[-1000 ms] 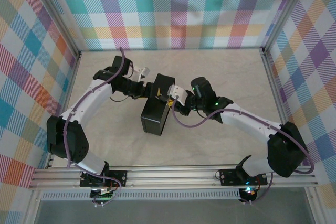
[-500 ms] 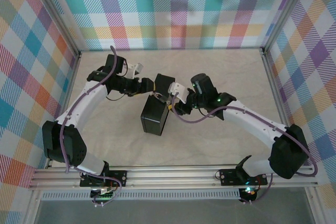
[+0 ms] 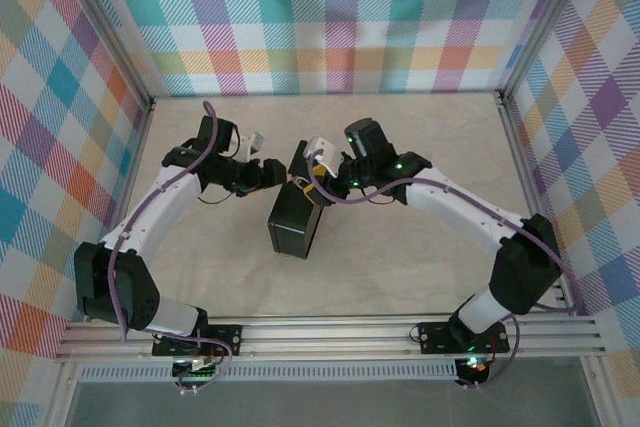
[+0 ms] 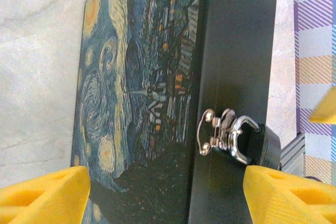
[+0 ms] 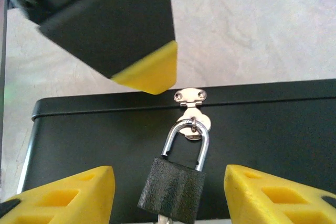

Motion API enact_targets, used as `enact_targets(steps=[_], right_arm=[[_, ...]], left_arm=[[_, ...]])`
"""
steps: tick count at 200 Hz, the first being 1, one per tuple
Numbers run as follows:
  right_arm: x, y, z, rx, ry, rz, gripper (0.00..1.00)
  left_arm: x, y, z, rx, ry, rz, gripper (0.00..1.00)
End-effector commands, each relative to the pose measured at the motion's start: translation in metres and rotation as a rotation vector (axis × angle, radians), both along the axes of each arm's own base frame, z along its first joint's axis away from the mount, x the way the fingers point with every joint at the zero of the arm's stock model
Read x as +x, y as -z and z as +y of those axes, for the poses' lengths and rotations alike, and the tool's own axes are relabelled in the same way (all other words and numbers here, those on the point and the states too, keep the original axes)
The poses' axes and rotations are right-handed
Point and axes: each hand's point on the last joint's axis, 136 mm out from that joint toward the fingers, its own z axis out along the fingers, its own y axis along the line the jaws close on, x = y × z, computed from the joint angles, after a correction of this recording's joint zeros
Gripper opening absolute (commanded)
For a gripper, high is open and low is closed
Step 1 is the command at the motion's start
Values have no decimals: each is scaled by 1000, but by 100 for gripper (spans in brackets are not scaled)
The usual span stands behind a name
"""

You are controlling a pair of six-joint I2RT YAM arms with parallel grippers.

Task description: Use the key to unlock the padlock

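Loosely, right pincer [image 5: 167,195] brackets padlock [image 5: 174,181] at tin's [image 5: 79,129] edge.

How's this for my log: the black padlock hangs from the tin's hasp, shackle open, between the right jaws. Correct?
No: the shackle is closed, both legs seated in the padlock body; the right wrist view shows it. The rest holds.

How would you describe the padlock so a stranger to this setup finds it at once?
Find the dark rectangular tin box with a starry-night painted face at the centre of the overhead view. A small silver hasp sits at the seam on its plain black side, and the small padlock hangs from it. Its black textured body under a shiny silver shackle loop sets it apart.
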Motion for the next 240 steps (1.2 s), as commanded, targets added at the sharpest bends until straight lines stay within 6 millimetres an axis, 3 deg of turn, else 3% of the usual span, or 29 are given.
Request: enact_targets(steps=[1,41,70,140,175,240], right_arm=[[-8,1,3,-27,-21,54,58],[-7,18,2,-92,-2,76,57],[-2,28,0,-132,20,55,51],[7,33,-2,-164,84,74,22],[5,20,2,-103,114,123,15],[15,-24,4,228,241,423,8]], left_arm=[[-7,1,6,0,2,-7,77],[-10,11,5,-4,11,9,77],[-10,15,4,-9,16,13,76],[-11,19,-1,-40,37,20,73],[-10,22,0,-32,31,27,73],[-12,19,1,-28,21,33,71]])
